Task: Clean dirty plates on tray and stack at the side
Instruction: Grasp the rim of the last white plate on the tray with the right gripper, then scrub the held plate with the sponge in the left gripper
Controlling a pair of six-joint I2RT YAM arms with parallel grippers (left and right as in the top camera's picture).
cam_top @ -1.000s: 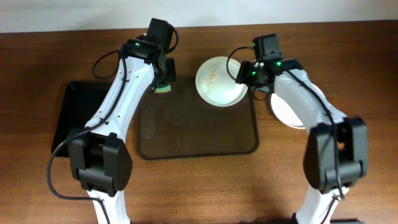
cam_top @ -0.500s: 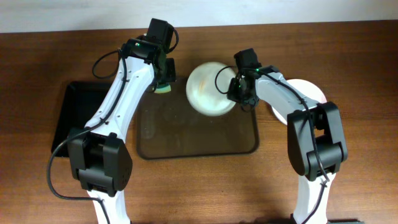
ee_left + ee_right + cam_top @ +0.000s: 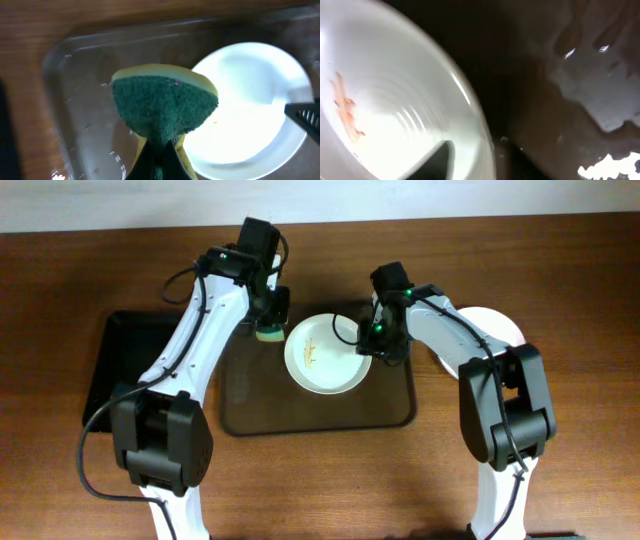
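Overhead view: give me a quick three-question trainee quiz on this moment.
1. True or false: the left pincer holds a sponge.
2. The plate whose rim is between the right pincer's closing fingers is over: A a sink, B the brown tray, C a shelf.
3. Fill in: the smear on that plate is ___ in colour.
Key: 1 true; 2 B; 3 orange.

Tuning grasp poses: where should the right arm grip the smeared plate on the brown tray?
The right-hand rim, approached from the right, one finger over the lip and one under. The plate is shallow with a thin raised edge. Its smear lies left of centre, and the sponge is at upper left.
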